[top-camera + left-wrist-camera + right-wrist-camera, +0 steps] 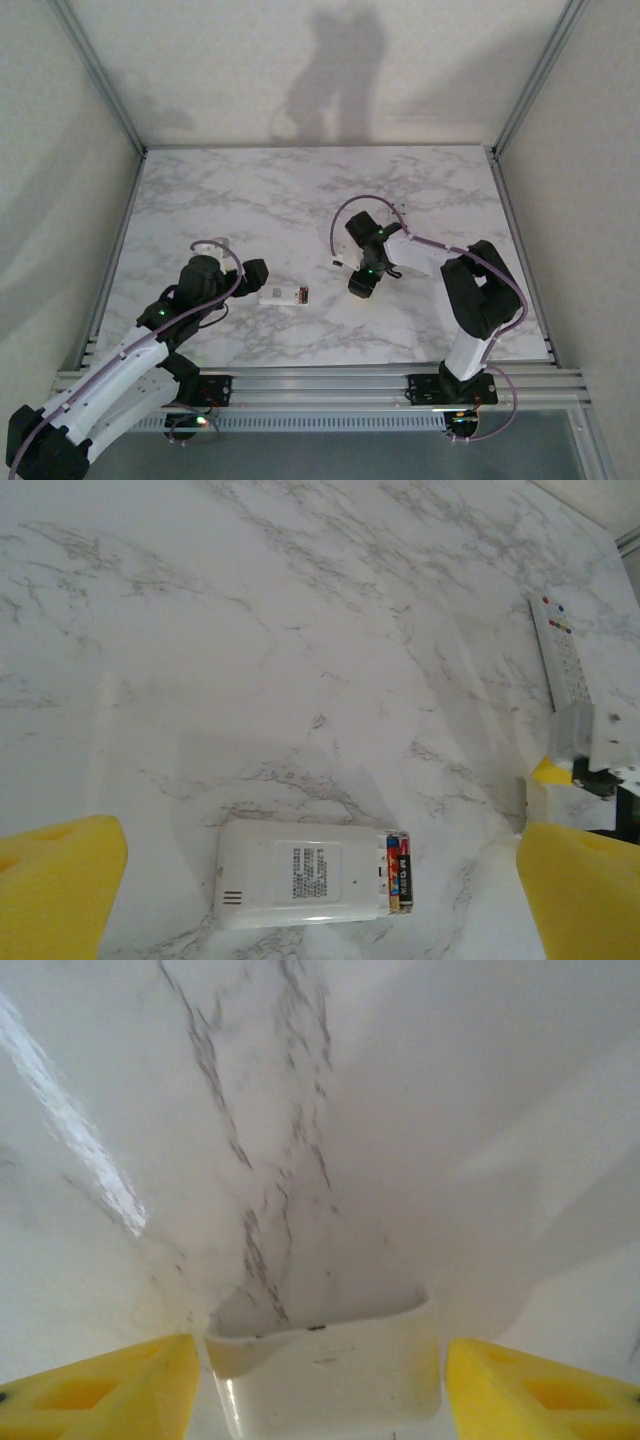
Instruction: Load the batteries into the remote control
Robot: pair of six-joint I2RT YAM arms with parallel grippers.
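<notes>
**Inspector:** Left side first. State of the left gripper (252,274)?

**Assessor:** Jaws spread wide, nothing between them. It hovers well above the marble table (300,600). The remote (300,872) lies face down just ahead of its fingers.

**Inspector:** And the batteries?

**Assessor:** The batteries (398,872) sit in the open compartment at the remote's right-hand end, as the left wrist view has it. They are dark with orange ends. I count at least one cell; whether every slot is filled I cannot tell.

**Inspector:** Handling?

**Assessor:** In my judgement the cells are light, rigid and smooth, and apt to roll, so they are best pinched across the middle of the barrel. The remote looks like light, hard plastic and is likely to skate on the polished stone. It should be steadied by its long edges, clear of the open bay.

**Inspector:** Right side.

**Assessor:** The right gripper (322,1360) is closed down to the width of a white plastic piece (330,1390), with a finger against each side. It looks like the battery cover, though I cannot confirm that. It is thin, light and probably slippery. An edge hold suits it but leaves little margin.

**Inspector:** Anything further right?

**Assessor:** A second remote (557,650) lies buttons up, well apart from the first.
</notes>
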